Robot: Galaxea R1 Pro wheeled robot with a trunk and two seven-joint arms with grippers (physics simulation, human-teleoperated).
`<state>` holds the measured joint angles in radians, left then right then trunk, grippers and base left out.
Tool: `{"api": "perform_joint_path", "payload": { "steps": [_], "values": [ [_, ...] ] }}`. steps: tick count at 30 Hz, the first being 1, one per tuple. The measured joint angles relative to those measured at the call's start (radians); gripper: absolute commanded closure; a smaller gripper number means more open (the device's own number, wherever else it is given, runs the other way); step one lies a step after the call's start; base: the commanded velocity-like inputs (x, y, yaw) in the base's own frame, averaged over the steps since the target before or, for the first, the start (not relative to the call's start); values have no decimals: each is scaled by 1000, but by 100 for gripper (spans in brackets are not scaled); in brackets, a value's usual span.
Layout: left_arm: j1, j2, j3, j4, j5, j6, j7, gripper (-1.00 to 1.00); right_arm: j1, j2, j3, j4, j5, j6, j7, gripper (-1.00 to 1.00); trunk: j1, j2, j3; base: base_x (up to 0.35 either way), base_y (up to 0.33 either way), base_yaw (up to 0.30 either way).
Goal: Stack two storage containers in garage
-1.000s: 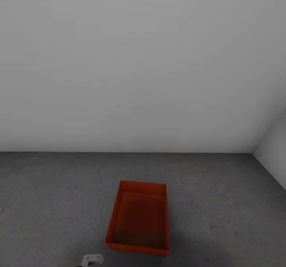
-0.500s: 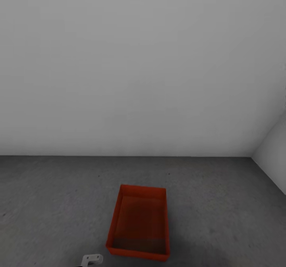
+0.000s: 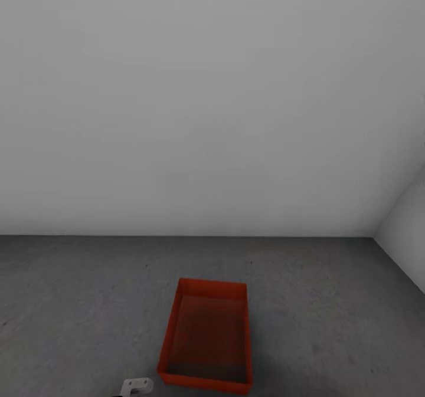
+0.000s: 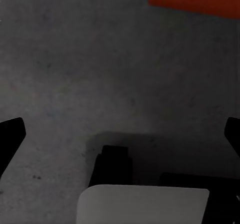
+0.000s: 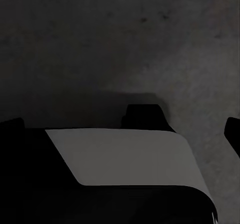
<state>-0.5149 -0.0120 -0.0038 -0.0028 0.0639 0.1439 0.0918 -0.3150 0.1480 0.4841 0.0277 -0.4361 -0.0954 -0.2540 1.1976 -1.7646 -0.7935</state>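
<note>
Lower left of the head view, we note a white arm part at the frame edge. Right of it, lower centre, one storage container sits on the floor. Left gripper fingers spread apart; right gripper likewise.

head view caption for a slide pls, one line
One empty orange-red bin sits on the grey concrete floor near a white wall.
</note>
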Motion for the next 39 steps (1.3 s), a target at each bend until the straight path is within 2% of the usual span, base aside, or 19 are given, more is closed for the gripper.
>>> {"api": "perform_joint_path", "payload": {
  "steps": [16,37,39],
  "values": [
    [0,-1,0,0,0,0,0,-100,0,0,0,0,0,0,0,-100,0,0,25,0,0,0],
    [0,0,0,0,0,0,1,-100,0,0,0,0,-1,0,0,-100,-80,147,124,0,0,0],
    [0,0,0,0,0,0,1,-100,0,0,0,0,-1,0,0,-100,-81,147,127,0,0,0]
  ]
}}
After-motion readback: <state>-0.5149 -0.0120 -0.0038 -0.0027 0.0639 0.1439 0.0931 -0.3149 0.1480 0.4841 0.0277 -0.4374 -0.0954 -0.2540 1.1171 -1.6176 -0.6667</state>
